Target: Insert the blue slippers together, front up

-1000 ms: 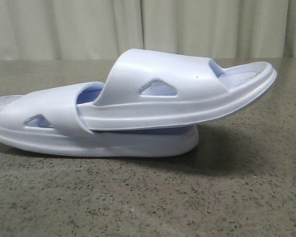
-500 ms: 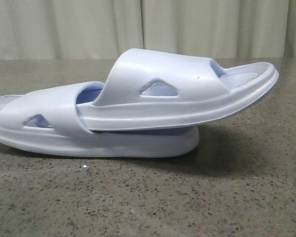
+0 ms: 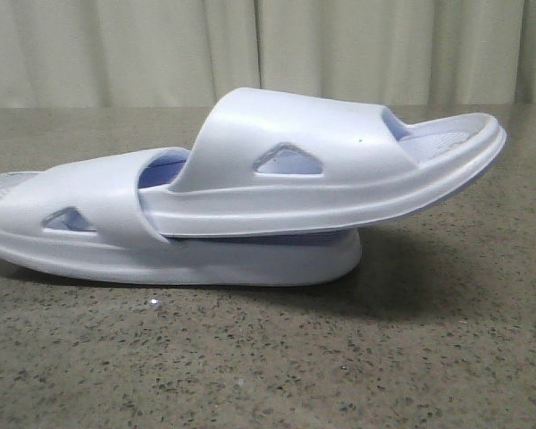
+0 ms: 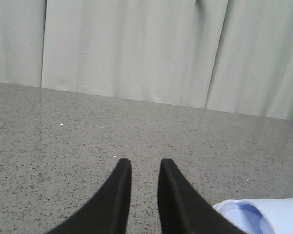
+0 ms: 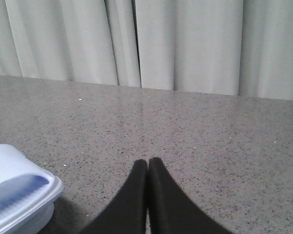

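The two pale blue slippers fill the front view, nested together on the speckled table. The lower slipper [image 3: 116, 223] lies flat, and the upper slipper [image 3: 322, 170] is pushed under its strap, its free end raised to the right. No gripper shows in the front view. In the left wrist view my left gripper [image 4: 144, 165] is open over bare table, with an end of a slipper [image 4: 263, 214] beside it. In the right wrist view my right gripper [image 5: 147, 163] is shut on nothing, apart from a slipper end [image 5: 17, 190].
The speckled grey-brown table [image 3: 268, 357] runs back to a pale curtain [image 3: 268, 49] behind it. A dark shadow lies under the raised slipper end on the right.
The raised end of the upper slipper has shifted very slightly to the right and up. Otherwise the pair stays still.
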